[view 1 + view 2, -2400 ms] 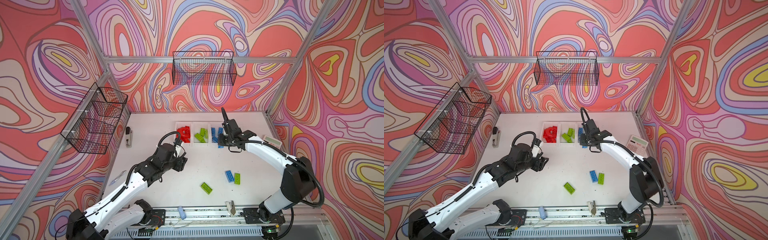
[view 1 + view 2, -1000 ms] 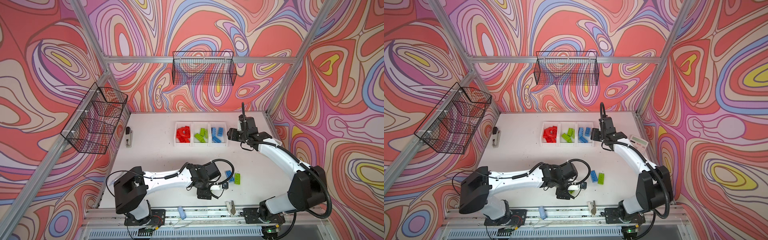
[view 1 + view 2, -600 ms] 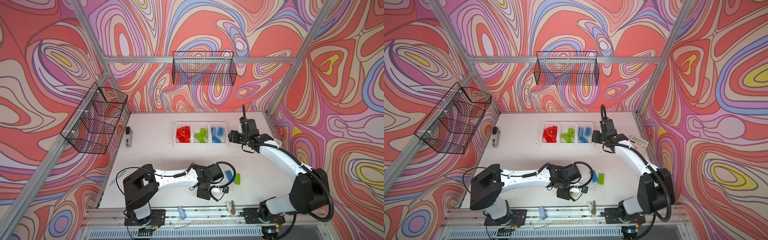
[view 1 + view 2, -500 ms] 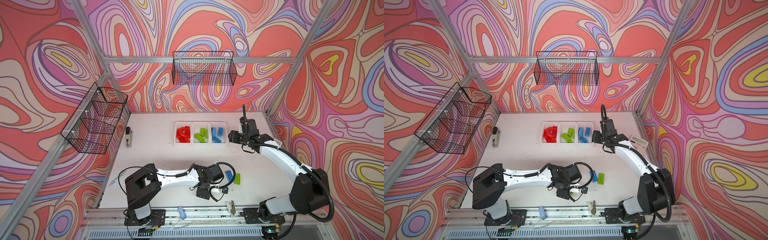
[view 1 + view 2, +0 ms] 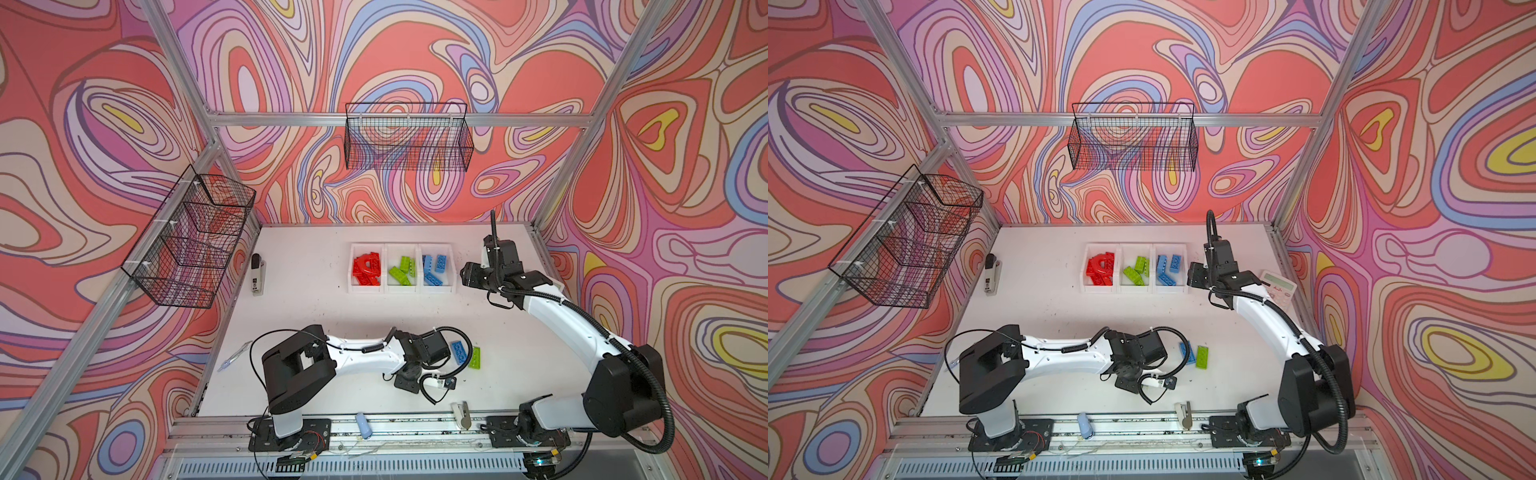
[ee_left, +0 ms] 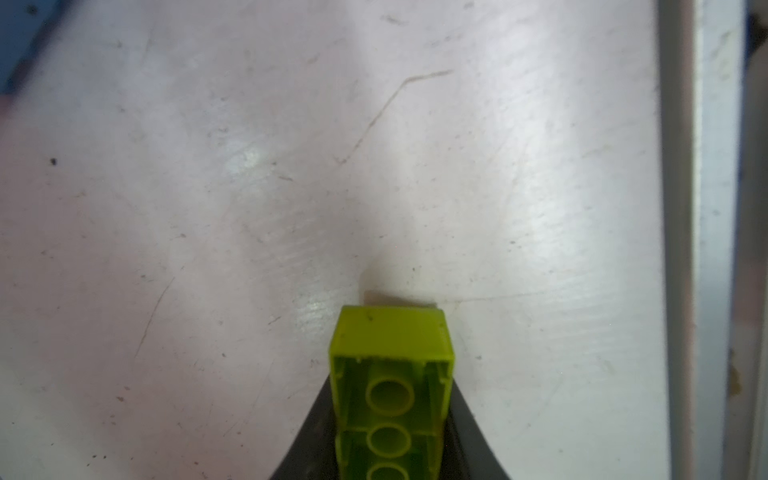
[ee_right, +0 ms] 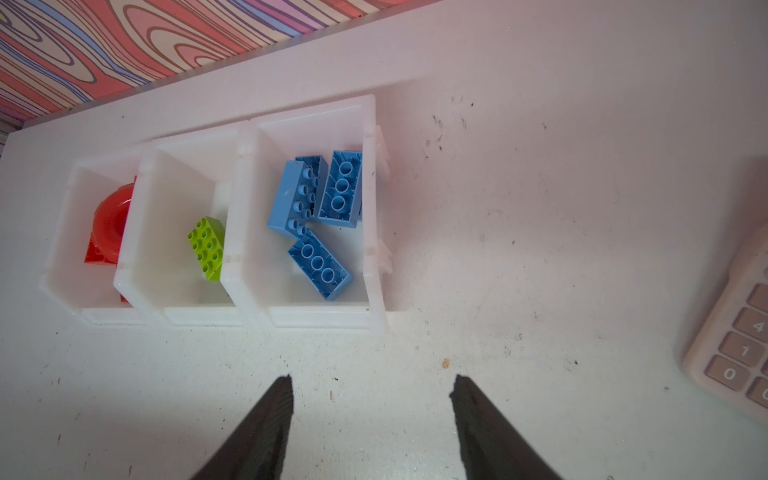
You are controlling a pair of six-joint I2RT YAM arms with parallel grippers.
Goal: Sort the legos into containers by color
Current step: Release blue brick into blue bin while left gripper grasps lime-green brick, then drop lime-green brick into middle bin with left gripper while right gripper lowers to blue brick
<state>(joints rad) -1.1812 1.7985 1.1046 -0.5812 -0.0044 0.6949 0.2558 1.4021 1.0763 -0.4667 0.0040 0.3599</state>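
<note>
In the left wrist view my left gripper (image 6: 391, 382) is shut on a lime green lego (image 6: 390, 336), hollow underside facing the camera, low over the white table. In both top views the left wrist (image 5: 419, 357) hides that brick near the table's front. Just right of it lie a loose blue lego (image 5: 458, 352) and a green lego (image 5: 475, 358). The containers (image 5: 365, 289), three joined white bins, hold red, green and blue legos (image 7: 320, 208). My right gripper (image 7: 370, 382) hangs open and empty over bare table, beside the blue bin.
A calculator (image 5: 1278, 286) lies at the right table edge behind the right arm. A stapler-like tool (image 5: 257, 274) sits at the left edge. Black wire baskets (image 5: 189, 241) hang on the walls. Small items rest on the front rail (image 5: 363, 424).
The left gripper's jaws have closed on the lime green lego at the table's front. The right gripper has stayed beside the blue bin, jaws much wider.
</note>
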